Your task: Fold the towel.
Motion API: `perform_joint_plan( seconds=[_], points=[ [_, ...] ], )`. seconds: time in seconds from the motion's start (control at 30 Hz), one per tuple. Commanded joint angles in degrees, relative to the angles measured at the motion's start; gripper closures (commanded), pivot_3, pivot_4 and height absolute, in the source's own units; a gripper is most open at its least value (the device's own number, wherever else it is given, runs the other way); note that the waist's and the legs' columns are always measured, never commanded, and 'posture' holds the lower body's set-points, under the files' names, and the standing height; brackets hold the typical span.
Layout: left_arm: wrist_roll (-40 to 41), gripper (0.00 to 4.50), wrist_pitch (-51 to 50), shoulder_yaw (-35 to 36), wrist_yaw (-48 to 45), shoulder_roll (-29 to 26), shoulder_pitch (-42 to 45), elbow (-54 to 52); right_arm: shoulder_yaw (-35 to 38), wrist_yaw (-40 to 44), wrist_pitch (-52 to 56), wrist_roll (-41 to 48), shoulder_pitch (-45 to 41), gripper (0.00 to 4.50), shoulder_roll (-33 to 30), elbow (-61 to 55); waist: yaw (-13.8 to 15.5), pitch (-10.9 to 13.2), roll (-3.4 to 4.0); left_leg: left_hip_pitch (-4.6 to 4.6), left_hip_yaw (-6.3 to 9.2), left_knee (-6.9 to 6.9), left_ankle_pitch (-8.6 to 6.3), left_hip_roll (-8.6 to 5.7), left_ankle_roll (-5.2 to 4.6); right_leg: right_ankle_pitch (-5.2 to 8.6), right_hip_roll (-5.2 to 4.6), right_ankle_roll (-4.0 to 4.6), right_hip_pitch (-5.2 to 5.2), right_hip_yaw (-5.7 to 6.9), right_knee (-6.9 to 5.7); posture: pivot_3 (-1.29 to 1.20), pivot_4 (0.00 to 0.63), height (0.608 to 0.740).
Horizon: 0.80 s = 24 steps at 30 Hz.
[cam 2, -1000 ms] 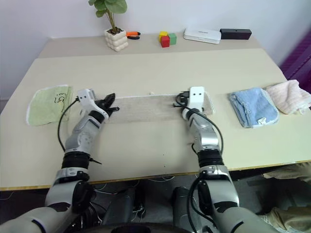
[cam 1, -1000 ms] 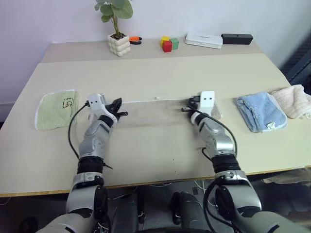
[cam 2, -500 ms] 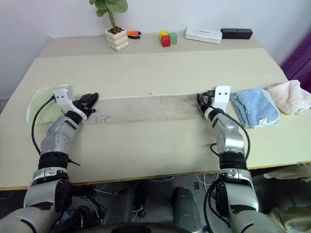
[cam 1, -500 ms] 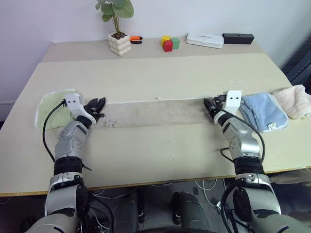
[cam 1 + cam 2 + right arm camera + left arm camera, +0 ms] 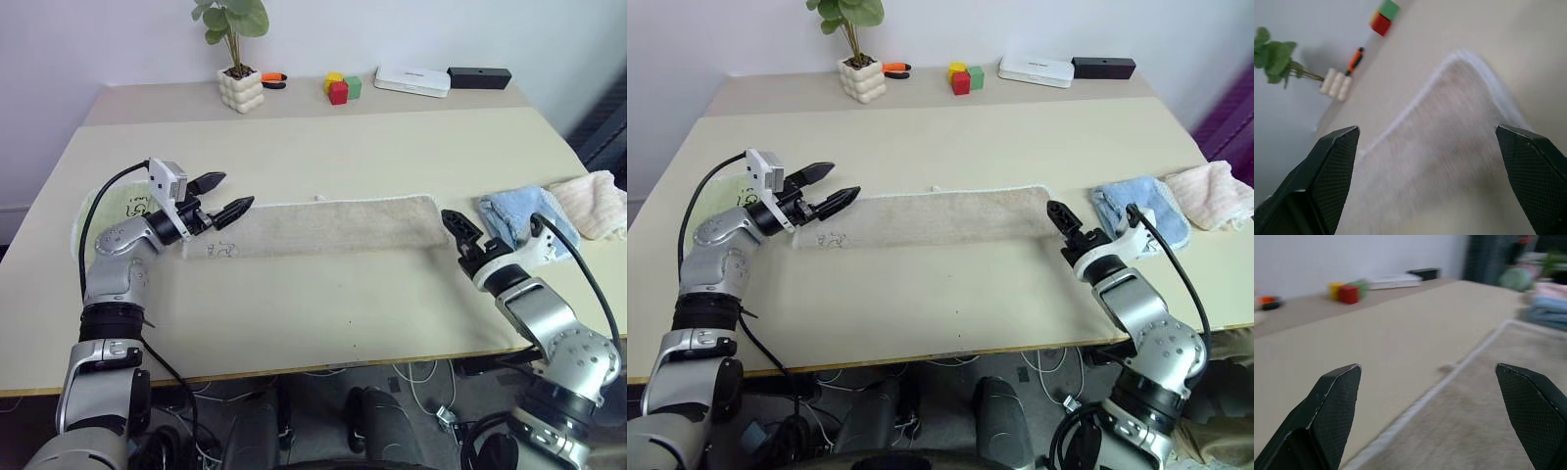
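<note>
The towel (image 5: 323, 225) lies stretched flat along the surface (image 5: 323, 147). My left claw (image 5: 220, 196) hovers over its left end, fingers apart; my right claw (image 5: 495, 235), also spread, sits just off its right end.

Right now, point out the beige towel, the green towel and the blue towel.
beige towel (image 5: 323, 227), left eye view, middle of the strip.
green towel (image 5: 129, 204), left eye view, part behind the arm.
blue towel (image 5: 511, 211), left eye view, upper folds.

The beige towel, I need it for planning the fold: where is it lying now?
In the left eye view the beige towel lies stretched flat across the table's middle, between the green towel and the blue towel.
</note>
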<state>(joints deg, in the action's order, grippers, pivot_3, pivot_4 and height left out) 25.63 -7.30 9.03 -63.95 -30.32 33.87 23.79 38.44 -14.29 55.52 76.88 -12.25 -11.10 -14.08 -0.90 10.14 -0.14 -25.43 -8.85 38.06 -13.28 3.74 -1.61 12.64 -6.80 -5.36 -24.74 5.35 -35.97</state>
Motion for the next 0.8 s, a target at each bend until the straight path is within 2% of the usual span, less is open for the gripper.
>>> perform_joint_plan(
  seconds=[0.03,0.13,0.27,0.5,0.63,0.73,0.8],
  points=[
    [3.89,0.02,-2.91,0.15,-7.24,-2.3,0.03,-3.48,-0.09,-6.11,-2.07,6.87,1.66,0.0,0.29,-2.35,-0.09,0.01,0.01,0.0,0.0,0.0,0.0,-0.01,0.0,0.0,0.0,0.01,0.0,0.0,0.0,0.0,0.15,0.74],
    [4.48,0.02,-4.54,-0.01,-11.43,-4.45,-0.16,-4.15,-2.66,-9.19,-3.55,8.57,2.89,0.0,1.16,-1.8,-0.16,0.01,0.01,0.0,0.02,-0.02,0.0,-0.01,-0.01,0.0,0.01,0.0,-0.01,0.0,-0.01,0.0,0.15,0.74],
    [4.06,0.02,-5.83,0.04,-11.86,-5.63,-0.47,-4.75,-4.94,-11.21,-6.56,8.1,2.14,0.0,1.41,0.8,-0.15,0.01,0.02,0.0,0.03,-0.03,0.0,-0.01,-0.02,0.0,0.01,0.0,-0.01,-0.01,0.0,0.0,0.15,0.74],
    [5.99,0.02,-9.17,1.34,-11.56,-6.59,-1.88,-7.65,-7.23,-10.21,-10.14,7.37,0.96,0.0,0.1,3.03,-0.08,0.01,0.02,-0.02,0.08,-0.03,-0.01,0.01,-0.03,0.01,0.01,0.0,0.0,-0.01,0.03,0.0,0.15,0.74],
    [7.55,0.02,-11.35,2.76,-10.06,-7.45,-6.2,-13.25,-8.67,-7.25,-12.15,2.66,-3.28,0.0,-0.83,12.0,-0.65,-0.01,-0.01,0.0,0.05,-0.03,-0.02,0.01,-0.04,0.01,0.01,0.0,0.02,-0.04,0.08,0.0,0.15,0.74],
    [8.1,0.0,-11.97,3.8,-7.54,-7.08,-8.72,-16.4,-10.3,-4.49,-13.85,-1.26,-6.7,0.84,-0.1,18.84,-0.77,-0.03,-0.05,0.02,0.07,-0.03,-0.01,0.02,-0.04,0.01,0.02,0.0,0.05,-0.03,0.09,0.0,0.15,0.74],
    [8.53,0.0,-12.39,4.14,-6.42,-6.97,-9.65,-17.83,-10.33,-3.07,-14.87,-2.99,-7.94,1.84,0.4,21.54,-0.92,-0.08,-0.13,0.02,0.07,-0.03,-0.01,0.03,-0.04,0.01,0.01,0.01,0.06,-0.03,0.11,0.0,0.15,0.74]
  ],
)
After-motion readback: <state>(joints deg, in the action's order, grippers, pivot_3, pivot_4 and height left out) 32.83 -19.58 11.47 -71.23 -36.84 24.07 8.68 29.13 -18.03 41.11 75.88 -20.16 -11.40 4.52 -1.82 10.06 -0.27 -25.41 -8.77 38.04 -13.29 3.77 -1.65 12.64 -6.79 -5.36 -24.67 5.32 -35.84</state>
